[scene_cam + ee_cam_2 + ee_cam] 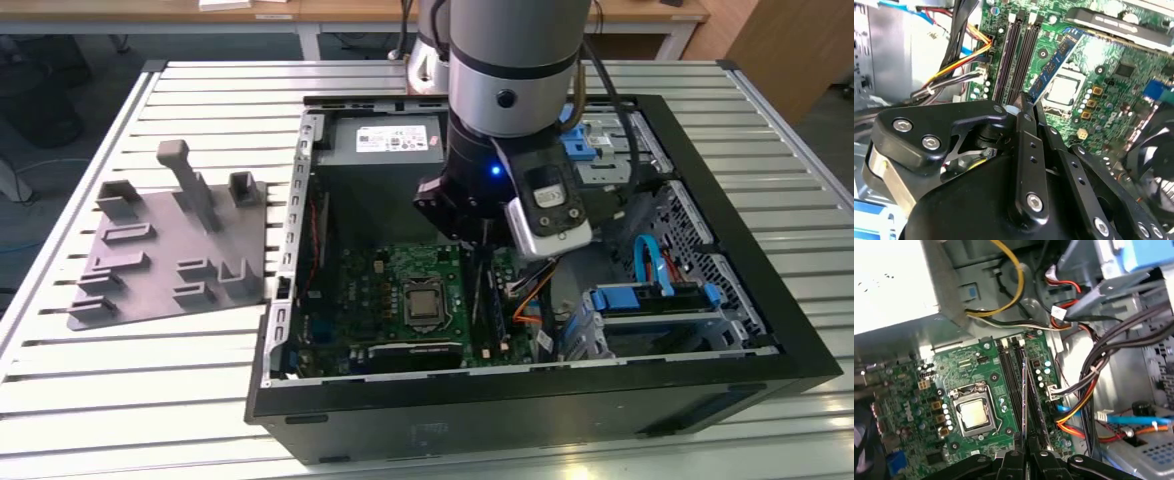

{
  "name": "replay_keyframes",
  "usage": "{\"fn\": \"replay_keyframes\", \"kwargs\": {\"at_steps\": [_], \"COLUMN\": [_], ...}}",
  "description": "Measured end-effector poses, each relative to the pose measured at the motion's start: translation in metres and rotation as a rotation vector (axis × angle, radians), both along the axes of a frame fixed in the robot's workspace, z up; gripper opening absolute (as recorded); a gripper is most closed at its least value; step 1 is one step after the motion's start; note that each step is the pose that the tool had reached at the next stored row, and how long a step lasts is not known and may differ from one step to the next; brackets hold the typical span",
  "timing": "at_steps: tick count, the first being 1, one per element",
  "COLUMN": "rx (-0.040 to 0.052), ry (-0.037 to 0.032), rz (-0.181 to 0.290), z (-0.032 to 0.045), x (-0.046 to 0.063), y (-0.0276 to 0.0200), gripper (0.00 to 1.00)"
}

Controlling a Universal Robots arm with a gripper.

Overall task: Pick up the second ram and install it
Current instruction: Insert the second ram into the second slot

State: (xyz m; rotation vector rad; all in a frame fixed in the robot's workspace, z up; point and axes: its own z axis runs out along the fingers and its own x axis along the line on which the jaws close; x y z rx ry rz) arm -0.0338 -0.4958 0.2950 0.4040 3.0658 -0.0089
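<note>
The arm reaches down into the open case (747, 300) that lies on the slatted table (80, 400), with the gripper (1026, 447) low over the motherboard (984, 370). Its fingers (1026, 127) are pressed together on the ram (1054, 62), pinching the upper edge of the stick. In the second wrist view the ram runs away from the fingertips as a narrow blue-green strip with dark chips, held on edge above the board. In the first wrist view it shows edge-on as a thin pale line (1025, 390) lined up along the long black slots (1011, 375), which lie just beside the CPU socket (974, 412); whether it already sits in a slot or hangs just above one cannot be told. A bundle of yellow, orange, red and black cables (1079, 410) runs past the far side of the slots. In the exterior view the gripper (478, 240) is over the middle of the board (400, 300), the power supply (387, 140) sits at the far end of the case, and a grey fixture plate (174, 250) with upright posts lies on the table towards the exterior view's left, well apart from the arm.
</note>
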Motion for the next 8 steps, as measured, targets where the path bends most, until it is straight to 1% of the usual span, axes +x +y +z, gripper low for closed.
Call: {"fn": "replay_keyframes", "kwargs": {"at_steps": [3, 4, 8], "rx": [0.0002, 0.0017, 0.0212], "ry": [0.0001, 0.0001, -0.0007], "rz": [0.055, 0.072, 0.117], "z": [-0.0004, -0.0004, -0.0009], "x": [0.0000, 0.0000, 0.0000], "y": [0.0000, -0.0001, 0.0000], "gripper": [0.14, 0.14, 0.14]}}
